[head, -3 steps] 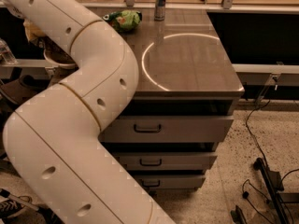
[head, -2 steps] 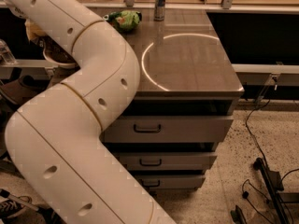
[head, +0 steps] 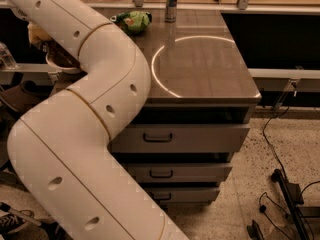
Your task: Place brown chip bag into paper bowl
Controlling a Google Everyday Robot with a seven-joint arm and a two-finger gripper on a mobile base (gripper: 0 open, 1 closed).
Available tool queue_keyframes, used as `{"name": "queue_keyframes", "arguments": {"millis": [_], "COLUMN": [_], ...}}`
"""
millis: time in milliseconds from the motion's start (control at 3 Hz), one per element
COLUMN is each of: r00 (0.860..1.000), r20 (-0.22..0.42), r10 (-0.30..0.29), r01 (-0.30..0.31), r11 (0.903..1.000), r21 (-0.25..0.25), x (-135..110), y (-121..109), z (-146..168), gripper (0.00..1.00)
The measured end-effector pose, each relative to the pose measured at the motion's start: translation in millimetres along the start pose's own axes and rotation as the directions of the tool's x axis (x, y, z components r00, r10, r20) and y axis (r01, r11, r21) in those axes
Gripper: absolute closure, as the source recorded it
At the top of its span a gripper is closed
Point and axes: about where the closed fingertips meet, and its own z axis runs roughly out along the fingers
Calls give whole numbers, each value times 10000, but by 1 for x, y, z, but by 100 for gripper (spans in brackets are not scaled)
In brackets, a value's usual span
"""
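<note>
My white arm (head: 90,114) fills the left of the camera view and runs out at the top left corner; my gripper is partly hidden behind the arm. Just left of the arm, a pale yellow part of my gripper and a dark brown part (head: 61,58) of the brown chip bag show. The dark part lies over the off-white rim of the paper bowl (head: 64,69). The arm hides the rest of both.
A grey counter (head: 210,69) with a bright ring of light stands over several drawers (head: 165,136). A green bag (head: 132,21) and a metal can (head: 171,3) stand at its back. Cables and a stand (head: 285,189) lie on the floor at right.
</note>
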Motion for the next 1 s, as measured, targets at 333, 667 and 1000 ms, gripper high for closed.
{"name": "queue_keyframes", "arguments": {"millis": [333,667,1000], "r00": [10000,10000,10000], "r20": [31,46,46], "r10": [14,24,24], "r01": [-14,-24,-24], "r11": [10000,10000,10000], "r21": [58,90,90], "x": [0,1,1], "y": [-2,-3,-3], "z": [4,7,7], "gripper": [7,0,0]}}
